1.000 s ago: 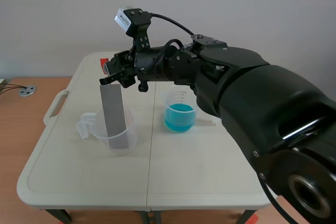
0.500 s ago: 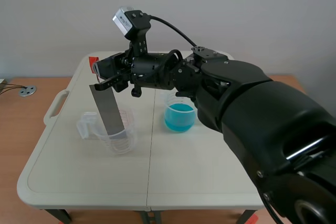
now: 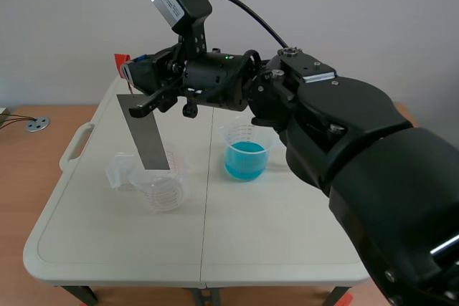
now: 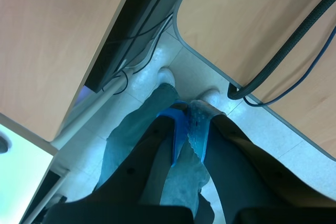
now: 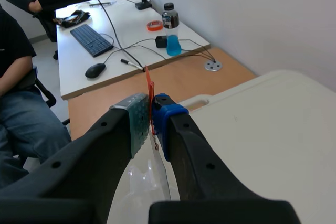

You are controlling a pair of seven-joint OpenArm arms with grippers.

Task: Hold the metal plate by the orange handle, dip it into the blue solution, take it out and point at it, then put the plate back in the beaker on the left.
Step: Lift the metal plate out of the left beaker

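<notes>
The right pincer (image 3: 138, 85) is clenched on the orange handle (image 5: 149, 88), with a pad pressed to each face. The metal plate (image 3: 148, 134) hangs tilted below it, its lower edge about level with the rim of the left beaker (image 3: 161, 185). Whether the edge clears the rim cannot be told.

Judged step: transfer toward the dip. The next move calls for carrying the plate sideways over the blue solution (image 3: 245, 157), then lowering it squarely.

The left pincer (image 4: 188, 129) is closed on nothing and aimed at the floor.

The white table (image 3: 272, 241) stands before a pale wall (image 3: 358, 12). Beyond it, a desk (image 5: 131, 19) carries a keyboard (image 5: 90, 39) and a bottle (image 5: 170, 30), and a person (image 5: 21, 93) sits alongside.
</notes>
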